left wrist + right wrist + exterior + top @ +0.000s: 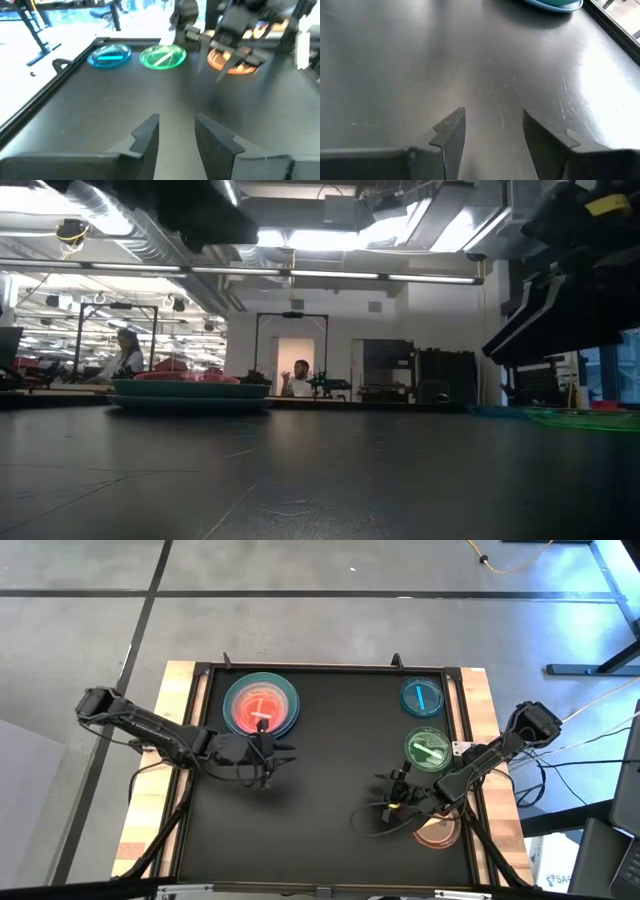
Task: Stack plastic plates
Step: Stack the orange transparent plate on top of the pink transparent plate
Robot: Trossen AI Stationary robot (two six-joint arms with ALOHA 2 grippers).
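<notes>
On the black counter (pixel 330 760) with its raised dark rim, a stack of round plastic plates (pixel 262 705) sits near the far left corner: a large blue plate at the bottom, a teal one on it, and a reddish-pink translucent dish on top that bears a pale bar mark. In the low view the same stack (pixel 190 392) shows as a shallow teal and blue pile with a red edge above it. Along the right side lie three smaller translucent dishes, each apart from the others: a cyan dish (pixel 422 697) with a bar mark near the far right corner, a green dish (pixel 429 750) with a pale bar just nearer, and an orange dish (pixel 437 832) close to the near right edge, partly hidden under the right arm. The left gripper (pixel 268 753) hovers just on the near side of the stack, its fingers (pixel 147 132) parted and holding nothing, with bare counter showing between them. The right gripper (pixel 392 802) hangs over the counter beside the orange dish, between it and the middle of the counter; its fingers (pixel 451 129) are likewise spread apart and empty over the scratched dark surface. People are dimly visible in the room beyond the counter.
</notes>
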